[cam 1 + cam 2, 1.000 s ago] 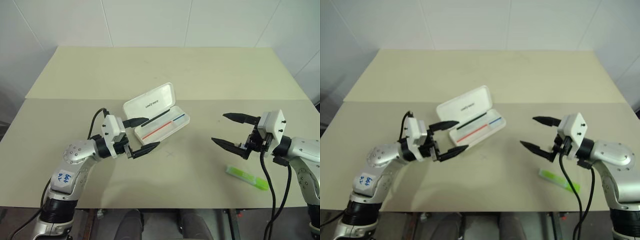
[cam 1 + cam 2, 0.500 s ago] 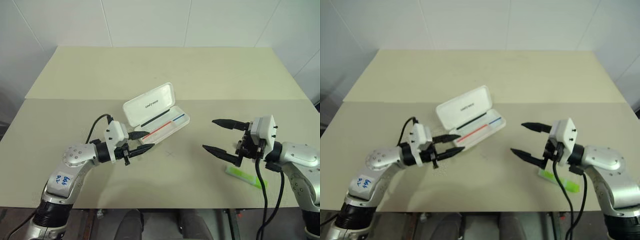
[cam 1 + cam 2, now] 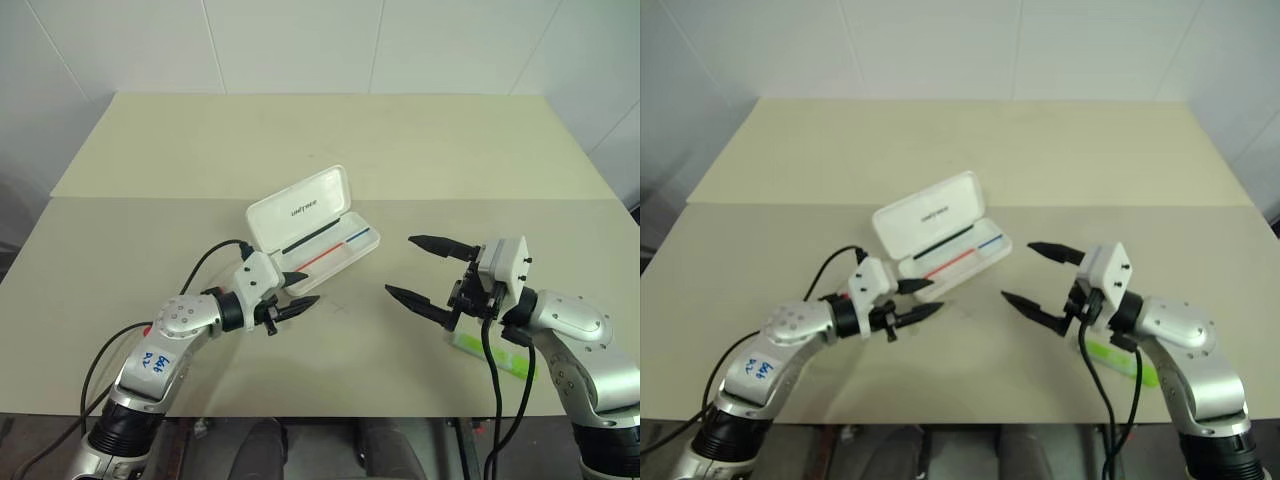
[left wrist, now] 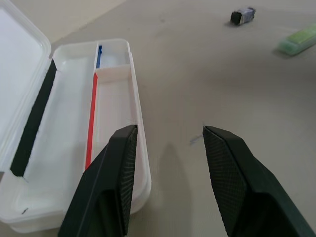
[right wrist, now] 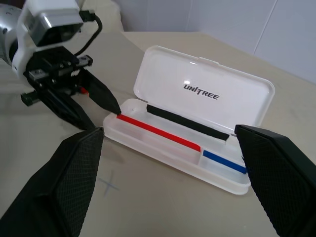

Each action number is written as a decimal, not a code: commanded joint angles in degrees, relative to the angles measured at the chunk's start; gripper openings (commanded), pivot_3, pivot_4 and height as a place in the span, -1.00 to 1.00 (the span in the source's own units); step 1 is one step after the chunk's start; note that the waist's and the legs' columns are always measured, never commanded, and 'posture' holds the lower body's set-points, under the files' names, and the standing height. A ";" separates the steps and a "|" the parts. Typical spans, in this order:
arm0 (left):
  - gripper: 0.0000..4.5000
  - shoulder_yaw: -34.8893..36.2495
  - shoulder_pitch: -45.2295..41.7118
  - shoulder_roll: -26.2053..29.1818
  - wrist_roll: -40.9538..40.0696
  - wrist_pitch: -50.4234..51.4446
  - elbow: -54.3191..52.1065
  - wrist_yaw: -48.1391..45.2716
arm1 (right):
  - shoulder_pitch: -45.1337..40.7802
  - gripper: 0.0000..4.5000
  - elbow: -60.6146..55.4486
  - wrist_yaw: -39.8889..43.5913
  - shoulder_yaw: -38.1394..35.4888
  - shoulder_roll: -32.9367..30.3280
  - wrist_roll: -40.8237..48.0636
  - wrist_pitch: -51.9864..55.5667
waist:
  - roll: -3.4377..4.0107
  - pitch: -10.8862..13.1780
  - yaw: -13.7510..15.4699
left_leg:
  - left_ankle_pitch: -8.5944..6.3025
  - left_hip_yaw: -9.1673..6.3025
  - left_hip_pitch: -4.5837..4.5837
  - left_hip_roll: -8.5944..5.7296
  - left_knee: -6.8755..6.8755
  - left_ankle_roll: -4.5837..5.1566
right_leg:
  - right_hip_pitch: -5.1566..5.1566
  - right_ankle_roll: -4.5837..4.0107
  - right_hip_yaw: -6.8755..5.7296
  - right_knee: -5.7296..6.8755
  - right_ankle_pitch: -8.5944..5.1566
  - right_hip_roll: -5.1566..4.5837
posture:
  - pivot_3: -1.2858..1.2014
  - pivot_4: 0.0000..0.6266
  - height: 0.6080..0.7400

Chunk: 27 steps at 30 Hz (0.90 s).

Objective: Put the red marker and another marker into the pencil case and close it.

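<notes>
Oddly, beside the spread left gripper (image 4: 168, 143), a small dark object (image 4: 243, 15), perhaps a cap, appears.

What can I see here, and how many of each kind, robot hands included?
White pencil case, open: 1
Green highlighter: 1
Small dark thing, too small to name: 1
Robot hands: 2, the left hand and the right hand, both open
Total: 5

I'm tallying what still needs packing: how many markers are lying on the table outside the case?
1: the lime-green highlighter, on the table beneath the right claw. Another may be hidden behind the arms.
</notes>
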 commanded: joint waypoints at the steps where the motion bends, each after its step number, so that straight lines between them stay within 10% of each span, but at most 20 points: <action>1: -0.02 -1.33 -1.97 -0.32 2.56 0.93 0.61 1.52 | 0.06 1.00 -2.76 -1.21 -0.66 0.30 0.19 -1.18 | 0.00 0.00 0.00 | 0.00 0.00 0.00 0.00 0.01 0.00 | 0.01 0.00 0.00 0.00 0.00 0.00 | 0.03 -0.52 1.00; 16: -0.02 -5.49 -5.19 -1.63 7.18 1.52 5.75 1.62 | -0.15 1.00 -6.23 -3.95 -1.81 -0.55 1.12 0.02 | 0.00 0.00 0.01 | 0.00 -0.02 0.01 0.00 -0.01 0.00 | 0.01 0.00 -0.02 0.02 0.01 0.00 | 0.03 -0.52 1.00; 24: -0.99 -4.89 -6.04 -1.56 8.79 1.72 7.74 1.69 | 2.78 1.00 -7.39 -1.86 -3.03 -3.63 2.67 0.98 | 0.00 0.00 0.04 | 0.00 -0.01 0.02 -0.01 -0.02 0.00 | 0.01 0.01 -0.01 0.02 0.01 -0.01 | 0.03 -0.52 1.00; 27: -0.99 -4.82 -5.59 -1.60 8.82 1.68 7.62 1.47 | 3.38 1.00 -7.05 -1.15 -3.65 -4.60 3.11 0.86 | 0.00 -0.01 0.05 | 0.02 -0.01 0.02 -0.01 0.02 0.03 | 0.03 -0.01 -0.01 0.04 0.01 -0.01 | 0.03 -0.52 1.00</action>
